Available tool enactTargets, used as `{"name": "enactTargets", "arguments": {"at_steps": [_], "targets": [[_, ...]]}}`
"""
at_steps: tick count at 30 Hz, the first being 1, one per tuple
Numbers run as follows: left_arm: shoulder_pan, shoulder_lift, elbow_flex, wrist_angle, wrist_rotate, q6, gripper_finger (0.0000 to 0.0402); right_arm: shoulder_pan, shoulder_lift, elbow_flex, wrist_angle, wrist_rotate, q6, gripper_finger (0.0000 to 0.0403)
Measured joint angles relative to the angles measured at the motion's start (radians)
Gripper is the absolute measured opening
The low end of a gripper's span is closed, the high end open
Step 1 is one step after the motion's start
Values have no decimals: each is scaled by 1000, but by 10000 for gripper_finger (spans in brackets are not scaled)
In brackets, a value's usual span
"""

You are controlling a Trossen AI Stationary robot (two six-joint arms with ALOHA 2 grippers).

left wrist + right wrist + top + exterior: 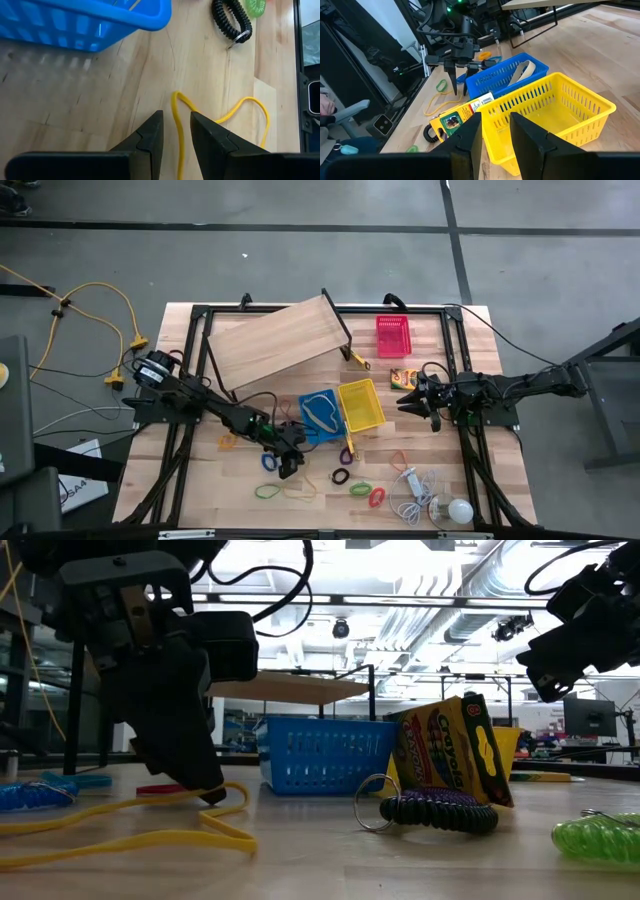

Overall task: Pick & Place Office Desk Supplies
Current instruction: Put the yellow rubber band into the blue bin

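A yellow rubber-band loop [220,117] [298,492] lies on the table near its front edge. My left gripper [175,117] [290,468] is open, pointing down at a slant, with one strand of the loop running between its fingers. Behind it stands the blue basket [320,420] with a tan band [522,72] inside, and beside that the yellow basket [362,405]. The crayon box [450,755] leans tilted against the yellow basket. The red basket [392,335] stands at the back of the table. My right gripper [495,117] [410,400] waits open at the right, above the table. My left gripper has a finger [150,135] on either side of the yellow band's strand [177,132], coming from above at a slant, with its tips down at the table [210,792]. I cannot tell whether a finger touches the strand. The band lies slack on the wood.
A black coil [230,22] and a green coil [600,840] lie right of the yellow band, with green [266,491], red [377,497] and blue [268,461] loops nearby. A white bulb [458,510] with cord sits front right. A slanted wooden board [275,340] fills the far left.
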Motion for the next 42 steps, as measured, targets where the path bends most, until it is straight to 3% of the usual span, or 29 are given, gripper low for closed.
{"name": "enactTargets", "arguments": {"at_steps": [29, 42], "targets": [[-16, 0, 0, 14, 10, 0, 88, 0, 0, 0, 0, 1, 0, 89], [-15, 0, 0, 14, 5, 1, 12, 0, 0, 0, 0, 1, 0, 89]]}}
